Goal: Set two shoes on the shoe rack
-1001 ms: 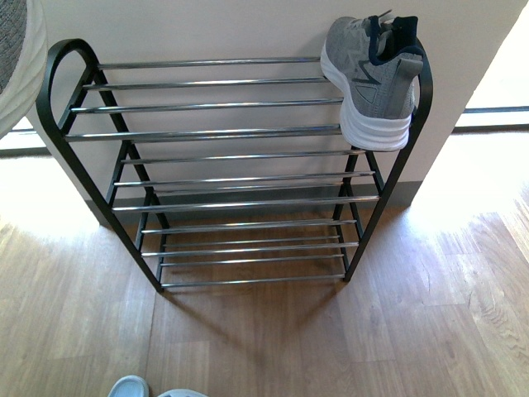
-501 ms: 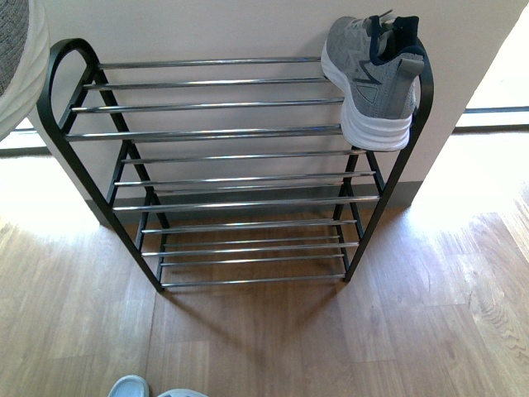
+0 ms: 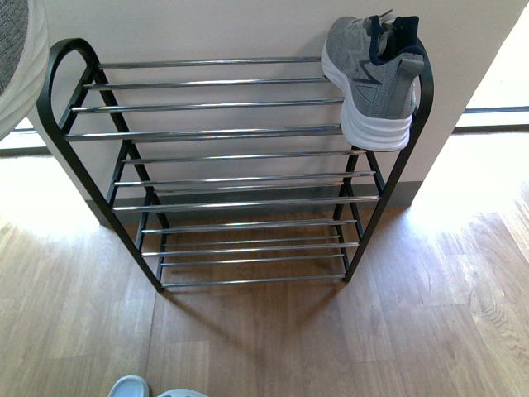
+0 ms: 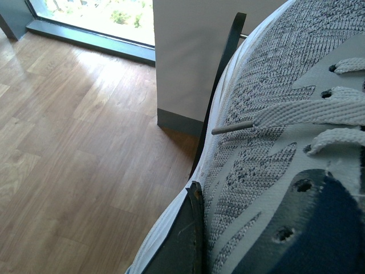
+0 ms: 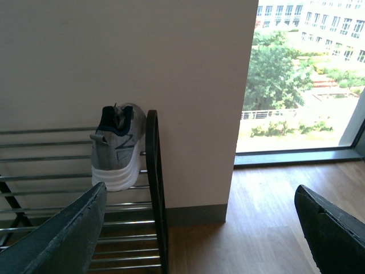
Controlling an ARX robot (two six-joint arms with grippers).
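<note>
Soft, light grey sneaker [image 4: 268,114] filling the frame's right looks pinched near its firmer collar, a sound hold, by the left gripper [image 4: 195,228]; right gripper [image 5: 199,191] gapes empty

The robot's left gripper [image 4: 194,228] clamps a grey sneaker [image 4: 268,142] held aloft, one dark finger [image 4: 191,245] pressed flat against its side; the right gripper [image 5: 199,191] hangs with both fingers [image 5: 57,240] spread wide apart.

Second sneaker [image 3: 10,41] is mostly cropped at the front view's top-left corner. Blue slides [image 3: 131,387] barely poke in below.
</note>
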